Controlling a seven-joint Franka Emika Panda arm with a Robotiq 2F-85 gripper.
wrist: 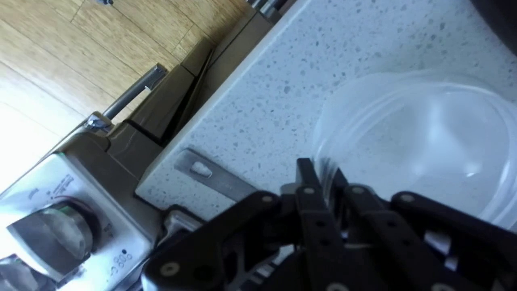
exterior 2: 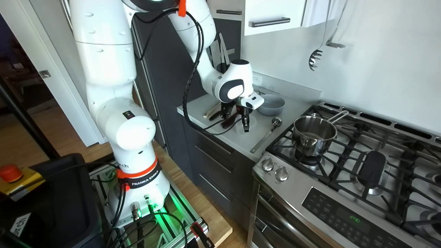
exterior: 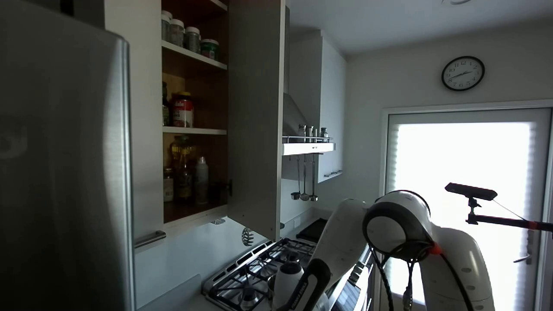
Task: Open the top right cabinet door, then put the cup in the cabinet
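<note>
Cup [wrist: 424,141], translucent, whitish, rounded, bright glints inside, jaws clenched on its side wall

In an exterior view the black band [exterior 2: 146,179] on the robot's base [exterior 2: 137,199] reads FRANKA EMIKA; "ch" stands above it and on a white label [exterior 2: 20,225]; the oven display [exterior 2: 355,219] shows 2:40. The wall clock [exterior: 463,73] has 12 on top. Print on the red jar [exterior: 183,113] and by the stove knob [wrist: 52,238] is blurred.
</note>
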